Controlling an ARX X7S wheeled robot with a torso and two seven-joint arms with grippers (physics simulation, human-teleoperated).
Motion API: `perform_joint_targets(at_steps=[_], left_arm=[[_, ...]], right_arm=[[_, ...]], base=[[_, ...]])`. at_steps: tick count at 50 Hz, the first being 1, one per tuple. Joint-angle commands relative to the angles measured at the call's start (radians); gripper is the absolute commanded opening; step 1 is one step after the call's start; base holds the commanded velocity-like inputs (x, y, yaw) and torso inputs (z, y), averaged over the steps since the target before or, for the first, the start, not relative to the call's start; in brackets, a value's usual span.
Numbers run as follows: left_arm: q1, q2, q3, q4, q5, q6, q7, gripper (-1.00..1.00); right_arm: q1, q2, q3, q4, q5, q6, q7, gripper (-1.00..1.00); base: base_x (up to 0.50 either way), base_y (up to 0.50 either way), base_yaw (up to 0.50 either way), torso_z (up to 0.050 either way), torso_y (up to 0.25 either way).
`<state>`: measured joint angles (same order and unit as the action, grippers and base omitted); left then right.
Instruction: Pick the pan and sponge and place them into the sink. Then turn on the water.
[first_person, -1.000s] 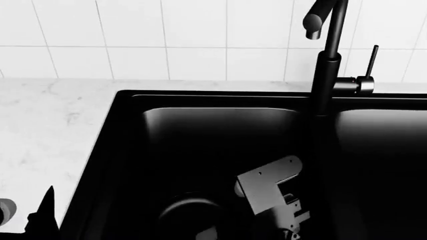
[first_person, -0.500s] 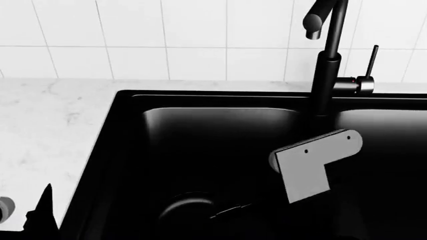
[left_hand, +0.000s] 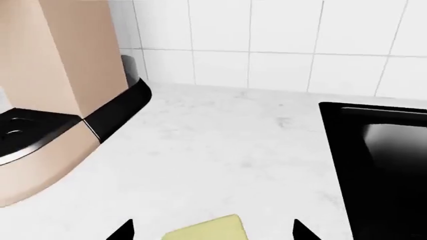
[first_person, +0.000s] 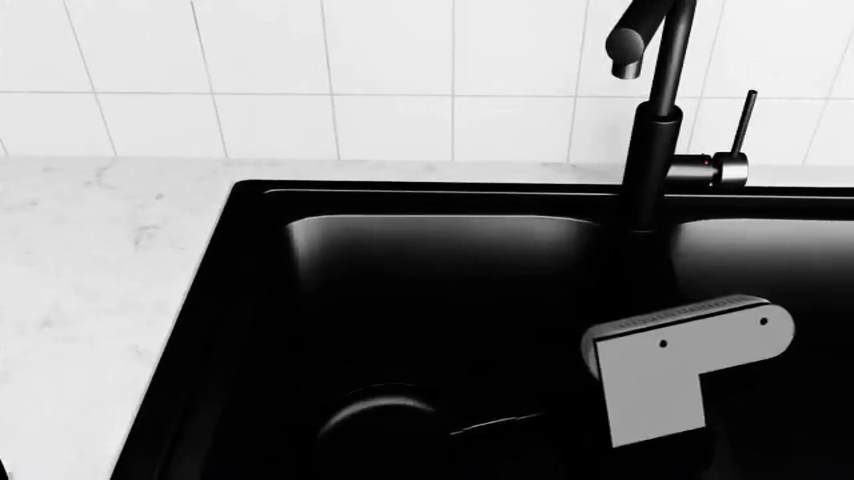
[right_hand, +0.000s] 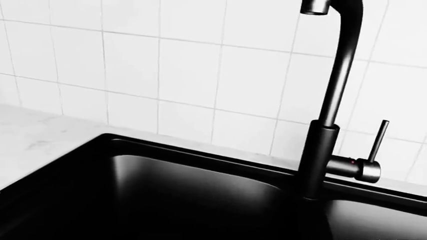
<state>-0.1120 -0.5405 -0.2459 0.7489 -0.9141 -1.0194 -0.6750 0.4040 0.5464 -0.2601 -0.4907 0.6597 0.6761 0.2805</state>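
Note:
The black pan (first_person: 380, 425) lies low in the left basin of the black sink (first_person: 254, 300), its handle (first_person: 497, 424) pointing right. The pale-yellow sponge (left_hand: 208, 231) lies on the white counter, left of the sink (left_hand: 373, 150). My left gripper (left_hand: 210, 232) is open, and its black fingertips (left_hand: 124, 232) stand on either side of the sponge. My right arm's grey bracket (first_person: 681, 365) hangs over the divider between the basins; its fingers are lost against the black. The faucet (first_person: 654, 130) and its lever (right_hand: 373, 150) stand behind. No water stream shows.
A beige and black appliance (left_hand: 60, 100) stands on the counter at the far side of the sponge. White tiled wall (first_person: 334, 70) runs behind the sink. The marble counter (first_person: 94, 260) stretches left of the sink.
My right arm's grey bracket has risen from beside the pan and moved right, toward the faucet. The left gripper's dark tip has left the lower left corner of the head view.

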Motion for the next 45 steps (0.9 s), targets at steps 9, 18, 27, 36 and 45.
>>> perform_joint_targets(at_steps=[9, 18, 27, 36, 45], left_arm=[[-0.041, -0.26, -0.341, 0.083, -0.762, -0.27, -0.373, 1.0], [-0.041, -0.205, -0.264, 0.065, -0.719, -0.275, -0.326, 1.0], [-0.021, -0.18, -0.238, 0.045, -0.685, -0.277, -0.274, 1.0], [0.015, -0.077, -0.208, 0.025, -0.529, -0.238, -0.223, 1.0], [-0.008, -0.023, -0.142, 0.011, -0.36, -0.177, -0.189, 1.0]], right_arm=[[-0.01, -0.002, 0.005, 0.002, -0.014, -0.023, 0.015, 1.0], [-0.014, 0.0, 0.006, 0.005, -0.014, -0.025, 0.017, 1.0], [-0.013, -0.003, 0.003, 0.007, -0.015, -0.025, 0.021, 1.0], [-0.007, 0.009, 0.007, -0.005, -0.001, -0.002, 0.029, 1.0], [-0.02, 0.02, 0.018, -0.02, 0.007, 0.0, 0.036, 1.0]], base=[[0.0, 0.0, 0.0, 0.0, 0.0], [0.0, 0.0, 0.0, 0.0, 0.0], [0.0, 0.0, 0.0, 0.0, 0.0], [0.0, 0.0, 0.0, 0.0, 0.0], [0.0, 0.0, 0.0, 0.0, 0.0]])
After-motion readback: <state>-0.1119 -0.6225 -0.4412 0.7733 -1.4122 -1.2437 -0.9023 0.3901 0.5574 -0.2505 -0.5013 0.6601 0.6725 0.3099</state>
